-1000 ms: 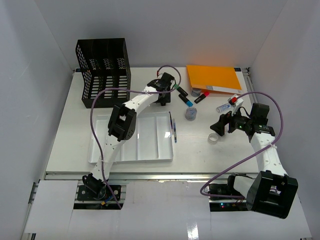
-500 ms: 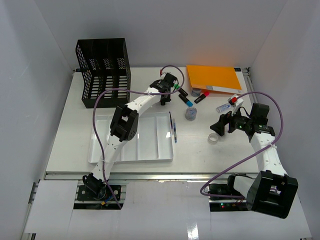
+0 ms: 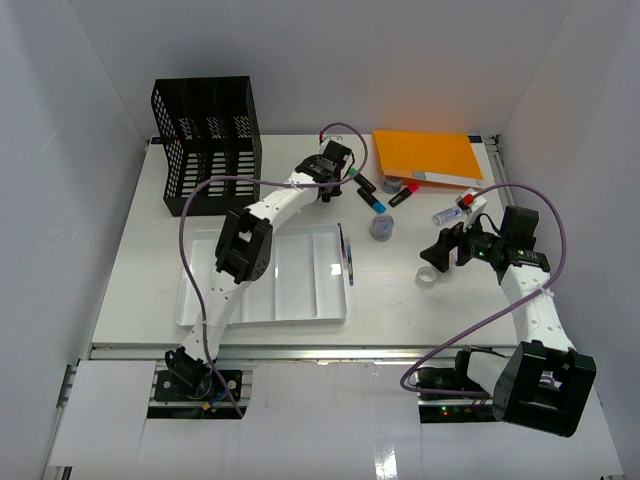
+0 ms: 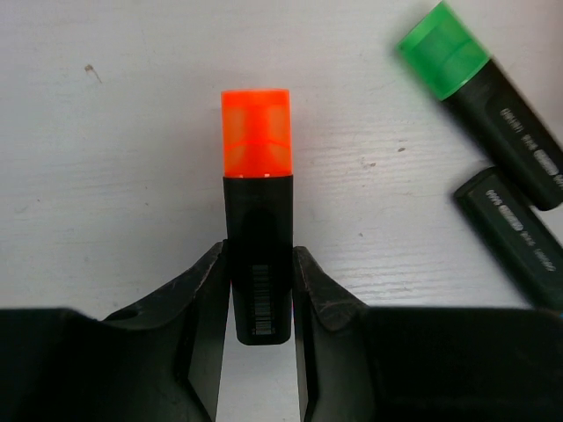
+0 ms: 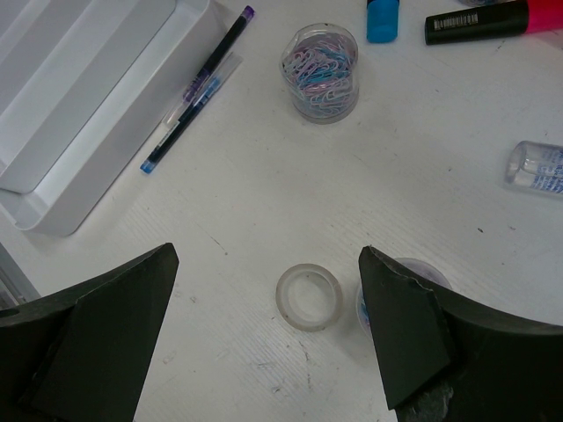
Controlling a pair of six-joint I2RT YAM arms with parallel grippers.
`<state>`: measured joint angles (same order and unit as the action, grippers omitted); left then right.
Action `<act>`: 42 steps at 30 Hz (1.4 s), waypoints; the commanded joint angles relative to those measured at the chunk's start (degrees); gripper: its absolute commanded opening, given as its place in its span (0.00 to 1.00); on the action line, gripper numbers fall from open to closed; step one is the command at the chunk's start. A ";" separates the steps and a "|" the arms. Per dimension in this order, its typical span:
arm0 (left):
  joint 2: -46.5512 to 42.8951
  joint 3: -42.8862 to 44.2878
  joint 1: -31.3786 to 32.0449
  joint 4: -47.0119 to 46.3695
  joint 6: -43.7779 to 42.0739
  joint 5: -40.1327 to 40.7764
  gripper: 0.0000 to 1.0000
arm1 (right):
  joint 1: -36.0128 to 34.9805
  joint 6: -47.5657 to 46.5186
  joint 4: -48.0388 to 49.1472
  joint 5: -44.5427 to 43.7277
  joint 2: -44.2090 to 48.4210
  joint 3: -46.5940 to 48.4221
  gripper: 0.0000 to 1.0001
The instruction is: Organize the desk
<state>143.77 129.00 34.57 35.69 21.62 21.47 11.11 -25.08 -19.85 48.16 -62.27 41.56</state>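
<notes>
Left pincer (image 4: 261, 262): reaches to the far middle of the large flat white table (image 3: 140, 260), metal rail along the table's near edge. Narrowed to a slim gap and clamped on the black barrel of an orange-capped highlighter (image 4: 257, 189), one finger on each side, cap pointing away from the wrist. Impossible to tell whether lifted or resting on the surface. Just to the right in the wrist view: a green-capped black highlighter (image 4: 479, 97) and another black marker barrel (image 4: 519, 242), both clear of the fingers.

Right pincer (image 5: 264, 264): hangs over the table's right half, spread wide, gripping nothing. Below it, a clear tape ring (image 5: 309, 297) flat on the table. Farther out, a round clear jar of coloured paper clips (image 5: 320, 70), upright. Near the jar, two pens (image 5: 198, 92) just beside the outer wall of the white compartmented tray (image 5: 88, 105). At the far edge, a flat orange folder (image 3: 425, 158). At the far left corner, a black mesh file rack (image 3: 205, 145).
</notes>
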 commanded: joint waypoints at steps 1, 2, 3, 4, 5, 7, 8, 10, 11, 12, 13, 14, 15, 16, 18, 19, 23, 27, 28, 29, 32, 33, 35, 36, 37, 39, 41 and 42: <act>-16.96 -6.36 -0.56 -4.42 -1.93 -1.54 0.03 | -0.22 -0.76 -0.20 1.23 -0.05 1.68 0.90; -20.29 -10.56 -0.61 -5.19 -1.88 -2.25 0.02 | -0.27 -0.82 -0.31 1.18 -0.10 1.68 0.90; -23.89 -15.36 -0.70 -6.24 -1.85 -3.06 0.02 | -0.30 -0.85 -0.40 1.19 -0.10 1.68 0.90; -27.82 -20.94 -0.84 -7.68 -1.85 -4.01 0.02 | -0.30 -0.85 -0.47 1.30 -0.03 1.68 0.90; -31.75 -26.52 -0.98 -9.12 -1.85 -4.96 0.02 | -0.30 -0.85 -0.54 1.40 0.04 1.68 0.90; -41.77 -39.90 -1.75 -10.09 -0.81 -6.36 0.02 | -0.30 -0.95 -0.73 1.77 0.14 1.67 0.90; -44.51 -43.19 -2.58 -10.02 -0.35 -6.97 0.02 | -0.30 -1.02 -0.81 1.85 0.22 1.60 0.90; -52.09 -51.97 -4.23 -9.87 0.81 -8.15 0.01 | -0.30 -1.21 -0.98 2.04 0.13 1.68 0.90; -56.55 -56.70 -5.54 -9.28 1.28 -8.35 0.01 | -0.30 -1.28 -0.98 2.11 0.13 1.68 0.90; -60.36 -60.42 -7.12 -8.62 1.42 -8.66 0.01 | -0.34 -1.36 -1.09 2.18 0.06 1.68 0.90; -64.11 -64.06 -8.72 -7.96 1.54 -8.97 0.01 | -0.38 -1.44 -1.21 2.26 -0.02 1.68 0.90; -66.97 -66.66 -10.79 -6.86 1.51 -8.98 0.01 | -0.39 -1.49 -1.31 2.35 -0.07 1.71 0.90; -69.42 -68.78 -13.07 -5.56 1.42 -8.84 0.01 | -0.39 -1.54 -1.40 2.44 -0.12 1.76 0.90; -72.18 -71.21 -14.49 -4.92 1.14 -8.71 0.01 | -0.39 -1.60 -1.42 2.46 -0.13 1.77 0.90; -76.67 -75.78 -18.86 -4.09 -0.15 -8.24 0.01 | -0.41 -1.73 -1.52 2.55 -0.13 1.78 0.90; -77.47 -77.01 -21.29 -3.88 -0.52 -7.61 0.02 | -0.48 -1.73 -1.60 2.55 -0.13 1.85 0.90; -77.85 -83.16 -24.10 -5.77 -2.05 -1.21 0.03 | -0.48 -1.81 -1.60 2.64 -0.13 1.75 0.90; -71.45 -84.23 -27.36 -8.27 -2.53 -0.13 0.01 | -0.48 -1.86 -1.73 2.84 -0.22 1.64 0.90; -70.07 -83.82 -27.42 -8.33 -2.67 0.19 0.01 | -0.48 -1.95 -1.82 2.88 -0.22 1.73 0.90; -68.95 -83.50 -27.50 -8.40 -2.93 0.33 0.01 | -0.43 -1.99 -1.86 2.90 -0.22 1.77 0.90; -67.09 -83.09 -27.71 -8.75 -3.74 2.17 0.01 | -0.43 -2.16 -1.95 2.94 -0.13 1.86 0.90; -67.05 -83.26 -27.71 -8.89 -3.82 2.48 0.02 | -0.39 -2.17 -1.95 2.94 -0.13 1.86 0.90; -67.05 -83.48 -27.80 -9.04 -3.85 3.04 0.04 | -0.48 -2.17 -1.95 2.99 -0.13 1.86 0.90; -67.15 -83.48 -27.80 -8.88 -3.69 3.71 0.10 | -0.48 -2.17 -1.95 3.00 -0.13 1.86 0.90; -67.31 -83.57 -27.80 -8.88 -3.60 4.10 0.17 | -0.48 -2.25 -1.95 3.08 -0.13 1.86 0.90; -68.05 -83.74 -27.80 -8.86 -3.29 4.18 0.40 | -0.48 -2.25 -1.95 2.99 -0.22 1.77 0.90; -68.85 -83.91 -27.80 -8.80 -3.01 4.11 0.58 | -0.48 -2.34 -2.12 3.07 -0.22 1.77 0.90; -69.12 -83.99 -27.80 -8.79 -2.91 3.80 0.66 | -0.56 -2.65 -2.20 3.08 -0.30 1.77 0.90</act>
<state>77.71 44.97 6.96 28.01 18.23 23.65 10.83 -26.37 -21.32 49.71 -62.37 41.56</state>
